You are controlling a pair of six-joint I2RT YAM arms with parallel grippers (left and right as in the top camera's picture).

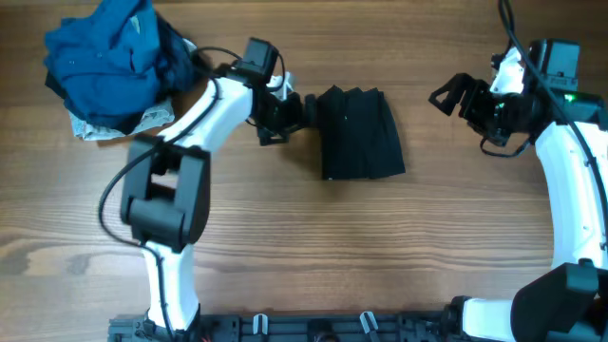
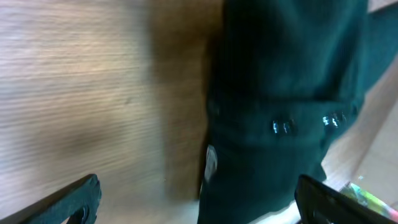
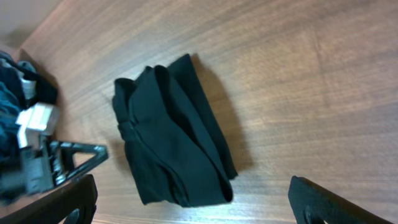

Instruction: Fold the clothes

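- I see the black shirt (image 1: pixel 363 133) folded into a compact rectangle, lying mid-desk (image 1: pixel 285 247).
- Left fingers (image 2: pixel 78 196) spread wide, just beside the shirt's edge, holding nothing.
- Right fingers (image 3: pixel 323 202) spread, well apart from it.

Blue garment heap (image 1: pixel 100 52), navy piece (image 1: pixel 176 55) at its edge: well behind left fingers (image 1: pixel 302 106), far across from right fingers (image 1: pixel 446 95). Pale grey-white cloth (image 1: pixel 142 119) under heap, partly showing. Wood-grain table (image 1: pixel 399 256) runs beneath both finger pairs.
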